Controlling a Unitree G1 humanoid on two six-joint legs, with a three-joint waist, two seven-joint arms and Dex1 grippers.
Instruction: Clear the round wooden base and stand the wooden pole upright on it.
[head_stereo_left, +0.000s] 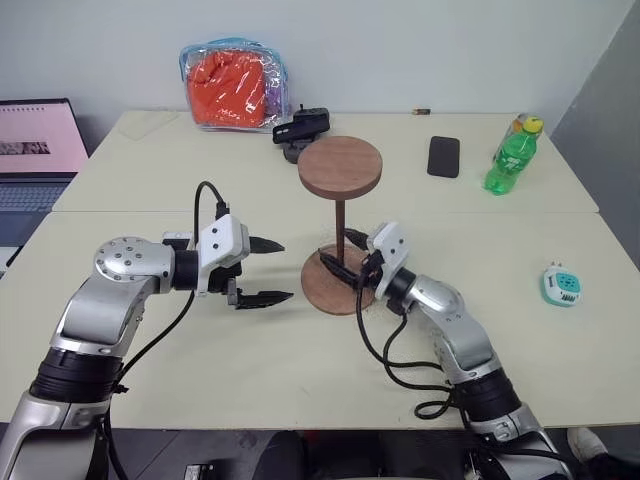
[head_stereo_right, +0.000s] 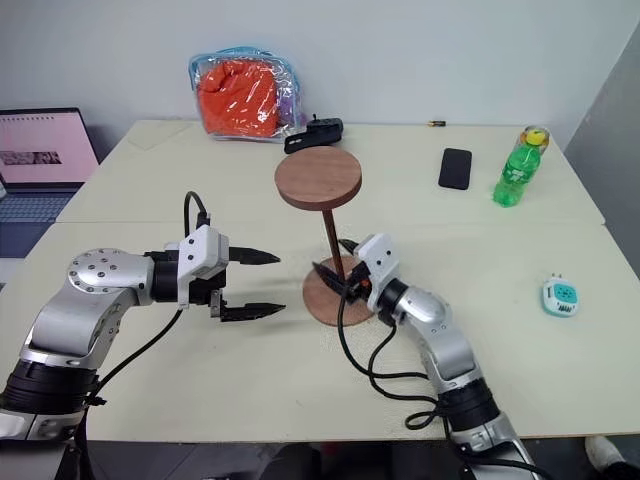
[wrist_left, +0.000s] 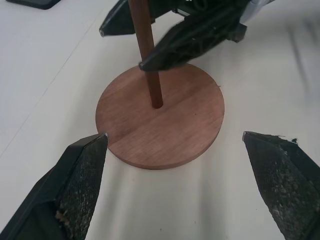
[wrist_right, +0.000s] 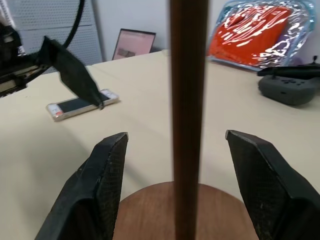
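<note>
Cream surface (head_stereo_left: 250, 380) carries the base (head_stereo_left: 325, 290), with the pole (head_stereo_left: 340, 228) upright in its middle. Right pincer (head_stereo_left: 343, 255) flanks the pole, fingers apart, not touching. Left pincer (head_stereo_left: 268, 270) gapes empty just beside the base.

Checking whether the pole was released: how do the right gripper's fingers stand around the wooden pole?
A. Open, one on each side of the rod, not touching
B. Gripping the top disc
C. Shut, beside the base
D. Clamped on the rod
A: the right gripper is open, and the wooden pole stands in the gap on the round wooden base.
</note>
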